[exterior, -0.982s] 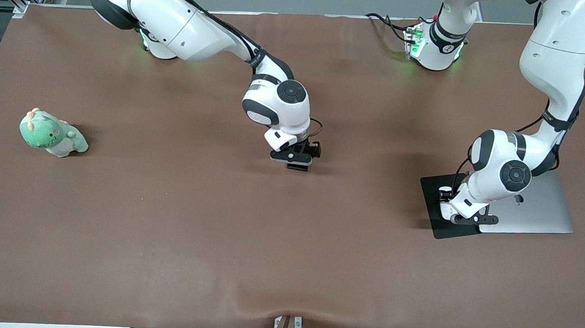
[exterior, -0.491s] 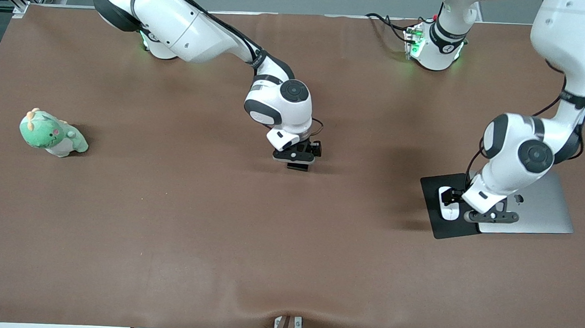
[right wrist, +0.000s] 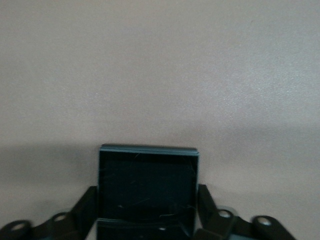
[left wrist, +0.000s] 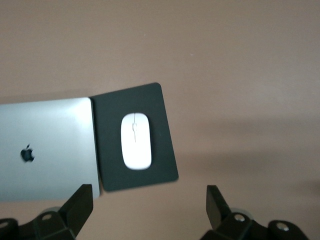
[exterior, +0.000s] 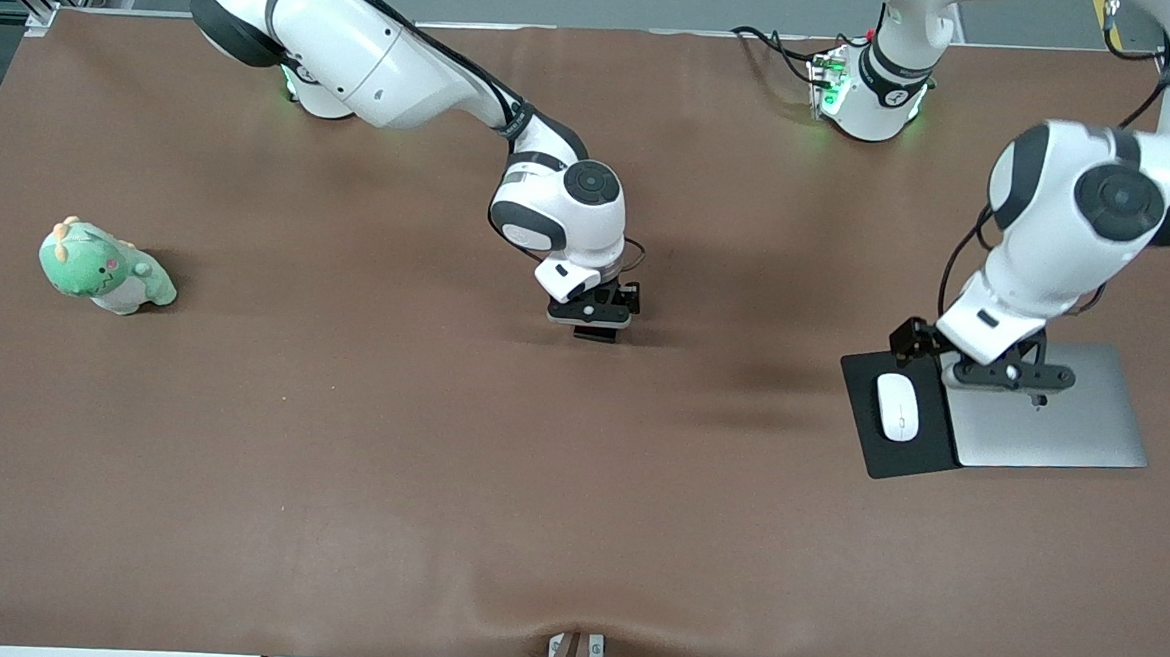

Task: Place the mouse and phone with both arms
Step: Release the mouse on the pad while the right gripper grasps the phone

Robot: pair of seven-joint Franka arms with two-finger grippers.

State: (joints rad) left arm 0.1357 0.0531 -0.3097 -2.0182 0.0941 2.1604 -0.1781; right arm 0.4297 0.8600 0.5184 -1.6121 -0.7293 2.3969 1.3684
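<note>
Left tool (exterior: 1003, 375): released, had risen off the mouse (exterior: 897, 406), right of frame.
Mouse: lay on black pad (exterior: 899, 455), beside laptop (exterior: 1070, 434).
Right tool (exterior: 595, 319): was clenching on phone (right wrist: 146, 187), centre bench (exterior: 338, 456).
Plush (exterior: 102, 268): left edge, well apart.

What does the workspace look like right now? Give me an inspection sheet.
Surface: brown table cover, smooth at the edge nearest the front camera.
Job's things: white mouse lies on the black mouse pad, free of any gripper; black phone between the right gripper's fingers, at the table's middle.
Clutter: green plush toy toward the right arm's end; closed silver laptop beside the pad.
Grippers: right gripper closing on the phone, low at the table; left gripper open, over the pad and laptop.
Cables: black leads by the left arm's base.
Surroundings: grey floor and metal frame beyond the table.
</note>
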